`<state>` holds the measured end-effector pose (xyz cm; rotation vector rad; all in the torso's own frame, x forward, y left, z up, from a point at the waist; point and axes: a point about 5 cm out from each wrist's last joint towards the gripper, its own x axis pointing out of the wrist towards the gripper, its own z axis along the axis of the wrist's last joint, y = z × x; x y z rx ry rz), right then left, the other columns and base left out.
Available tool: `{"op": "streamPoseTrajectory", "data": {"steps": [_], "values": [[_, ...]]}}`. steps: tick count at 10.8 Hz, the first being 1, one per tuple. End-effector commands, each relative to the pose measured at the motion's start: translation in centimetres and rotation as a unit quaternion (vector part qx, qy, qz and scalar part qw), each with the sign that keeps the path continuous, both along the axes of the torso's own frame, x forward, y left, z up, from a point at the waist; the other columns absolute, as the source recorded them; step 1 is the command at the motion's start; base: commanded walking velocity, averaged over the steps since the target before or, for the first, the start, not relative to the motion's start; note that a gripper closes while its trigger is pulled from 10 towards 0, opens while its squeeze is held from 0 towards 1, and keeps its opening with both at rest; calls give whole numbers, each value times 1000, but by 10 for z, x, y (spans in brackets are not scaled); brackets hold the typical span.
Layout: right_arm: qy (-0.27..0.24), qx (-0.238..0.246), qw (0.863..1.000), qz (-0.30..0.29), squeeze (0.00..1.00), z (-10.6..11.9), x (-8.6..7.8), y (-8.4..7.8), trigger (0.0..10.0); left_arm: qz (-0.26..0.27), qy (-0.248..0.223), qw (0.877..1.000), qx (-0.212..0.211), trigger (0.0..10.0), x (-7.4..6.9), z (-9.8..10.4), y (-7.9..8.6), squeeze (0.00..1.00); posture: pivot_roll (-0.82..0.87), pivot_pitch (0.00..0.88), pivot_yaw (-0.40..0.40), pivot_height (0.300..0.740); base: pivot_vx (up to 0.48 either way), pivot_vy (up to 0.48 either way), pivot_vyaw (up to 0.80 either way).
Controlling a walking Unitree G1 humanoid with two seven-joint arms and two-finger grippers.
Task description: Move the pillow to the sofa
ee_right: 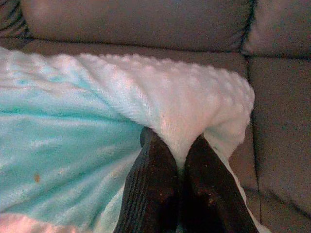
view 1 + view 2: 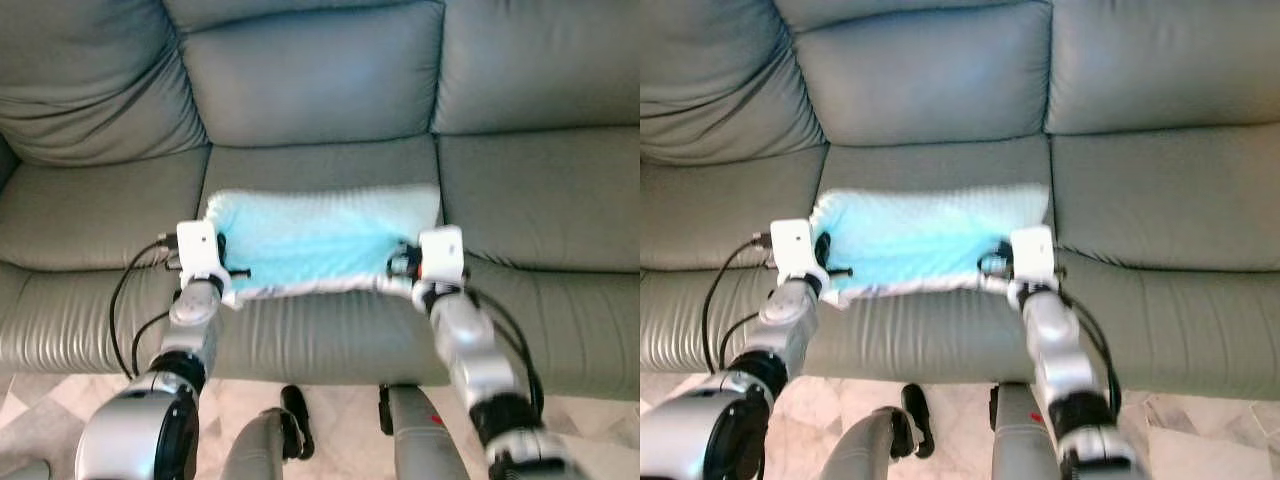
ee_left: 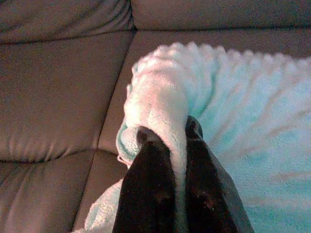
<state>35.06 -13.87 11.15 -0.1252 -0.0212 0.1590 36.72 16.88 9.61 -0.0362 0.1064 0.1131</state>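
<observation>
A fluffy pale-turquoise pillow (image 2: 315,240) is held up above the middle seat of the grey leather sofa (image 2: 310,80). My left gripper (image 3: 167,133) is shut on the pillow's left front corner, with a fold of plush pinched between the black fingers (image 3: 148,184). At the right front corner my right gripper (image 1: 177,141) is shut on the pillow (image 1: 73,131) in the same way. From the head views both wrists, left gripper (image 2: 225,262) and right gripper (image 2: 402,262), appear over the seat's front edge, holding the pillow between them.
The sofa's back cushions (image 2: 925,70) rise behind the pillow, with free seats (image 2: 545,195) on both sides. Pale marble floor (image 2: 340,430) shows below the sofa front, near my own legs (image 2: 270,440).
</observation>
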Motion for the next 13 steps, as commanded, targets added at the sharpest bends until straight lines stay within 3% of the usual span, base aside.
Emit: {"op": "streamPoseTrajectory", "data": {"steps": [1,2,3,7,10,13], "values": [[17,8,1000,-9,0,-12,-5,-1,10000,25,27,999,2,10000,-8,-13,13,0,-243,490,180,740,0,0,0],[19,17,1000,-5,125,-15,-5,-3,10000,29,26,999,-10,10000,-9,-14,13,0,-241,491,179,740,0,0,0],[24,21,999,1,1000,-21,-9,-2,10000,44,30,998,-15,10000,-11,-18,17,1000,-242,490,180,740,0,0,0],[44,24,999,14,1000,-41,-23,1,10000,57,40,998,1,10000,-17,-26,19,1000,-239,484,184,740,0,0,0],[47,25,999,11,1000,-45,-27,-4,10000,62,46,997,7,10000,-21,-30,20,1000,-236,483,183,740,0,0,0],[31,24,999,6,1000,-38,-25,-2,10000,48,30,998,-16,10000,-22,-30,19,1000,-231,483,183,740,0,0,0]]}}
